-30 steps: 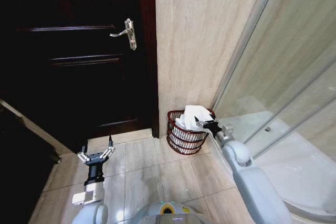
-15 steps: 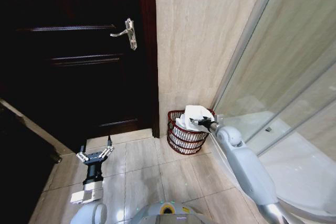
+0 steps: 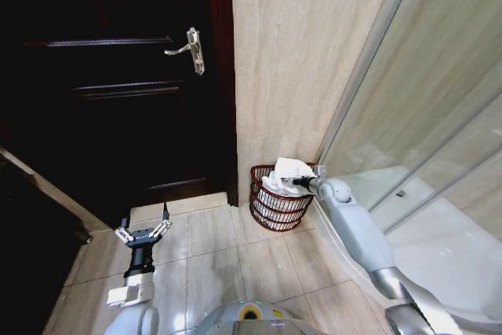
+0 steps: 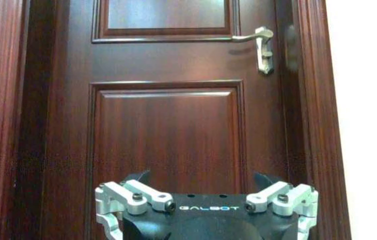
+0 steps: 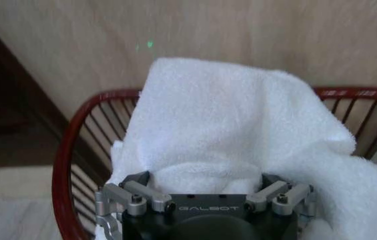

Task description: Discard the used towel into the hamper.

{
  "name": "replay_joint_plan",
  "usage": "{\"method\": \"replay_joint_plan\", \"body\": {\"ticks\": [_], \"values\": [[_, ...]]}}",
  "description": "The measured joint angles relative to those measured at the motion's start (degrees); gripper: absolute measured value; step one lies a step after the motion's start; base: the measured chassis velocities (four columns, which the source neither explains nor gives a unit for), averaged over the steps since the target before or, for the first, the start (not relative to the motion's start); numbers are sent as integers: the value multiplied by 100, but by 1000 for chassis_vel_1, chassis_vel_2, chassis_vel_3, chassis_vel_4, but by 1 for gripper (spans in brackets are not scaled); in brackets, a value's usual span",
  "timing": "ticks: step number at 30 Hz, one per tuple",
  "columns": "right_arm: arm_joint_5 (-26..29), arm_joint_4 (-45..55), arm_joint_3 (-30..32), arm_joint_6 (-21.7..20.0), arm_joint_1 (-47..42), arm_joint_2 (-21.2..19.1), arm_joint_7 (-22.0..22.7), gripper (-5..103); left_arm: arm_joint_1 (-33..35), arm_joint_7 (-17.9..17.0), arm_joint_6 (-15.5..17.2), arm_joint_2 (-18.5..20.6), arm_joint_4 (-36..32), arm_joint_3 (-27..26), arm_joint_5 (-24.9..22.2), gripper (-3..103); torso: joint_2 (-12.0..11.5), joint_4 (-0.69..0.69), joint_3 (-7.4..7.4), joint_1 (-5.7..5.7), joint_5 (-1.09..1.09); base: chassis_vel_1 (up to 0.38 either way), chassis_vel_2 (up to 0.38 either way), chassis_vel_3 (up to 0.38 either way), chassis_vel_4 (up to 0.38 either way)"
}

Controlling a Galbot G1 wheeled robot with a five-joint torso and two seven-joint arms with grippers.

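Over the hamper, the right gripper is open at the white towel, which bulges above the rim just ahead of its fingers. Well apart, the left gripper hangs spread wide before the door.

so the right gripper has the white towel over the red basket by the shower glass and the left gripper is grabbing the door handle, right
Not quite. The left gripper is not on the door handle; the head view shows it hanging open low over the floor tiles, well below the handle. Nor does the right gripper hold the white towel: it is open at the towel, which lies in the red basket by the shower glass.
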Motion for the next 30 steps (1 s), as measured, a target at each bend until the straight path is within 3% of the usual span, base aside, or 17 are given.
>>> {"method": "replay_joint_plan", "body": {"ticks": [16,21,30], "values": [[-739,-1313,-236,137,449,533,-168,100,137,-85,-164,1,-116,-89,-133,100,1,2,-1,0,-2,0,0,0,0],[-609,-947,-222,73,406,416,37,100,89,-86,-184,1,-33,-41,-137,100,1,1,1,0,2,0,0,0,0],[-47,495,-211,-156,-32,-191,719,100,2,-86,-189,2,115,-18,-245,100,0,0,1,0,2,0,0,0,0]]}}
